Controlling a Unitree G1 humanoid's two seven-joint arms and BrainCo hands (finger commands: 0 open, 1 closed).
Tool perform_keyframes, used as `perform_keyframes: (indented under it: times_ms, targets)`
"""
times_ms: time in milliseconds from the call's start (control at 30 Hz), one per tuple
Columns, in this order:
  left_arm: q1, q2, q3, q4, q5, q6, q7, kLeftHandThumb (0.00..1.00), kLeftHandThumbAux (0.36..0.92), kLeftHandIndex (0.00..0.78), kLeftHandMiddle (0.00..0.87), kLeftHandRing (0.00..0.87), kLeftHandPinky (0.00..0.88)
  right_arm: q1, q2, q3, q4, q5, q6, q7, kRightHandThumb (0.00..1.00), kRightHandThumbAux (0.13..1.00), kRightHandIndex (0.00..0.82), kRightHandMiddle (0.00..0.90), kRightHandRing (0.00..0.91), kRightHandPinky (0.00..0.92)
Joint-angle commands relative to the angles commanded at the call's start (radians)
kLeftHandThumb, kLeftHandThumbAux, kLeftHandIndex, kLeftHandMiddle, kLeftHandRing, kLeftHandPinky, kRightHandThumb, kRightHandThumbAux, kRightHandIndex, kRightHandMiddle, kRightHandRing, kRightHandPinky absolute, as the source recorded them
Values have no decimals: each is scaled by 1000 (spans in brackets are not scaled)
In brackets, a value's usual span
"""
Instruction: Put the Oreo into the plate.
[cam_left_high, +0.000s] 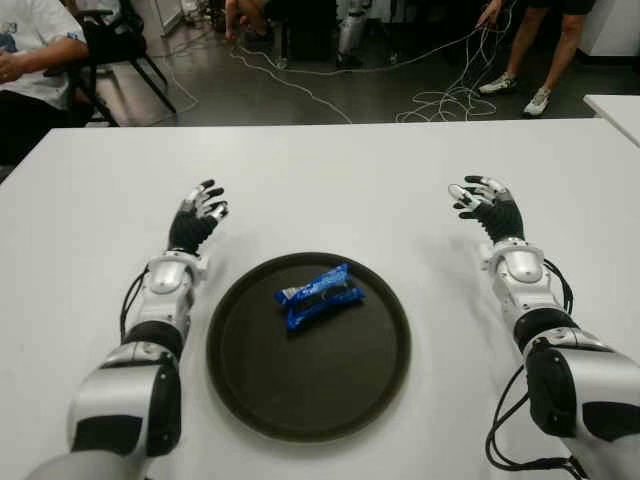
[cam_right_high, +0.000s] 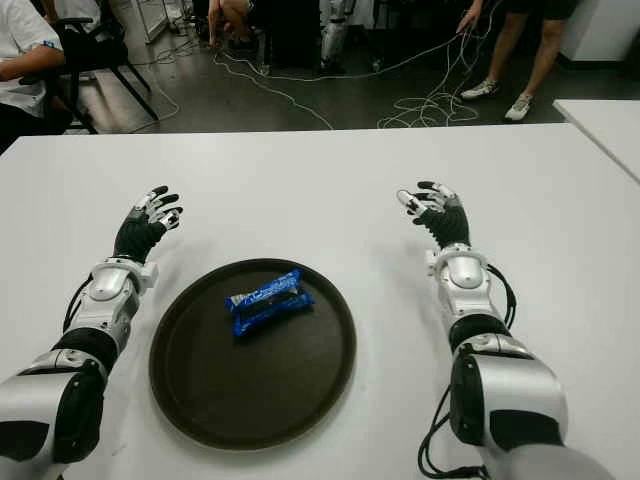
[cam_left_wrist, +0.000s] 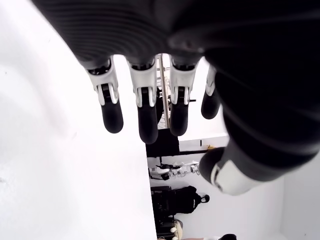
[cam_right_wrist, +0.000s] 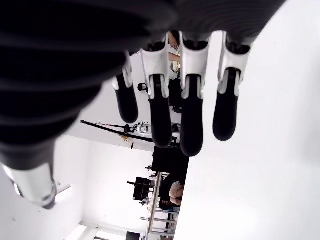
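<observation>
A blue Oreo packet (cam_left_high: 319, 295) lies flat inside the round dark plate (cam_left_high: 250, 375), a little behind its middle. My left hand (cam_left_high: 202, 210) shows over the white table to the left of the plate, fingers (cam_left_wrist: 145, 112) relaxed and holding nothing. On the other side, my right hand (cam_left_high: 478, 196) shows to the right of the plate and farther back, its fingers (cam_right_wrist: 192, 120) spread with nothing in them. Neither hand touches the packet or the plate.
The white table (cam_left_high: 330, 180) stretches well beyond the plate on all sides. Behind its far edge are cables (cam_left_high: 440, 95) on the floor, a seated person (cam_left_high: 25, 60) at the far left and a standing person's legs (cam_left_high: 545, 50). Another table's corner (cam_left_high: 615, 110) shows at right.
</observation>
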Motion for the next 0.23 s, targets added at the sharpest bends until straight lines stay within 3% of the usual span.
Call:
perform_keyframes:
  times_ms: [233]
  targets:
    - [-1,1,-1,1,2,0,4,108,729,114,168,169,180,0,2,10,-1,-9,4,-12,108,571,249,354,381,391]
